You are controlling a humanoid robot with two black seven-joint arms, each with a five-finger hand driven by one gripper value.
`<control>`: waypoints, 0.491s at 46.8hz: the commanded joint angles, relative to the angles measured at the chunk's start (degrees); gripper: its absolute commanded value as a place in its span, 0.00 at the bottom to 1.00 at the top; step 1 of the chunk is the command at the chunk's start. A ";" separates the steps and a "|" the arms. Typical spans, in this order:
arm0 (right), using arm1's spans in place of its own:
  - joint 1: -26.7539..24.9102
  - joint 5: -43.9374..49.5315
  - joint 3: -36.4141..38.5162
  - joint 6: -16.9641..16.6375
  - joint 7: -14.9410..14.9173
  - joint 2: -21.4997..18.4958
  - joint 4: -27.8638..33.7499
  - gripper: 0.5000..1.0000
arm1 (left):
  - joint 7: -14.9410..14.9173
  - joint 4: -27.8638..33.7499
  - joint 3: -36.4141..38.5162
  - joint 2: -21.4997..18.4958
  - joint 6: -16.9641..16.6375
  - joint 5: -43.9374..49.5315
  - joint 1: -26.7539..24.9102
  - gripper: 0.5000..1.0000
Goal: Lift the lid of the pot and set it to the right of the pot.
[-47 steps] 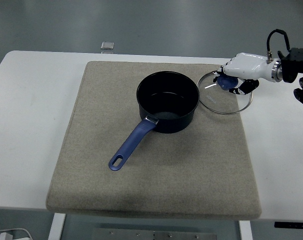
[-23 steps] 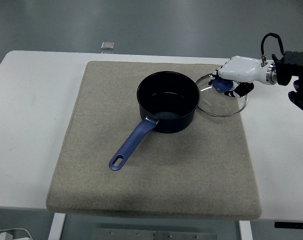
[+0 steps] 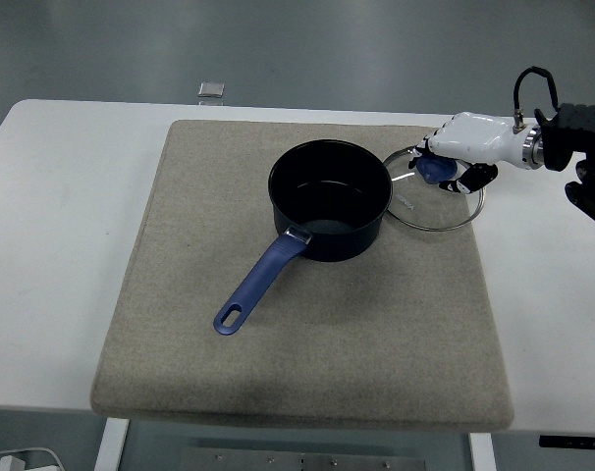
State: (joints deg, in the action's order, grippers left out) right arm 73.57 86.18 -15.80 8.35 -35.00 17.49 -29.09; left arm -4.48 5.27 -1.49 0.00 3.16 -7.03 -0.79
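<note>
1. A dark blue pot with a long blue handle sat open in the middle of a grey cloth mat on the white table.
2. Just right of the pot lay the round glass lid with a blue knob, at the mat's right edge.
3. The right hand reached in from the right, palm down, its fingers curled tight around the knob.

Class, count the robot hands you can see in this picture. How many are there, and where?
1. The right hand reaches in from the right edge, fingers closed on the lid knob, right of the pot. The left hand is out of view.
</note>
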 commanded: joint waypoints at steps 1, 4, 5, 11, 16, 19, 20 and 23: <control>-0.01 -0.04 0.07 0.00 0.00 0.00 0.00 0.00 | 0.00 0.00 0.00 0.00 0.00 0.00 0.00 1.00; -0.01 -0.04 0.16 0.08 0.00 -0.09 0.00 0.00 | 0.00 0.00 0.00 0.00 0.00 0.00 0.00 1.00; -0.09 0.04 0.07 0.08 0.00 -0.09 0.00 0.00 | 0.00 0.00 0.00 0.00 0.00 0.00 0.00 1.00; -0.09 -0.13 0.07 0.17 0.00 -0.26 0.00 0.00 | 0.00 0.00 0.00 0.00 0.00 0.00 0.00 1.00; -0.01 -0.13 0.07 0.08 0.00 -0.26 -0.61 0.00 | 0.00 0.00 0.00 0.00 0.00 0.00 0.00 1.00; -0.01 -0.13 0.16 0.08 0.00 -0.26 -0.61 0.00 | 0.00 0.00 0.00 0.00 0.00 0.00 0.00 1.00; -0.01 -0.13 0.07 0.08 0.00 -0.26 -0.61 0.00 | 0.00 0.00 0.00 0.00 0.00 0.00 0.00 1.00; -0.01 -0.40 0.16 0.08 0.00 -0.35 -0.61 0.08 | 0.00 0.00 0.00 0.00 0.00 0.00 0.00 1.00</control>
State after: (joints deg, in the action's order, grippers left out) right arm 73.51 86.05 -15.73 8.46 -34.98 17.25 -29.70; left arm -4.48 5.27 -1.49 0.00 3.17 -7.04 -0.79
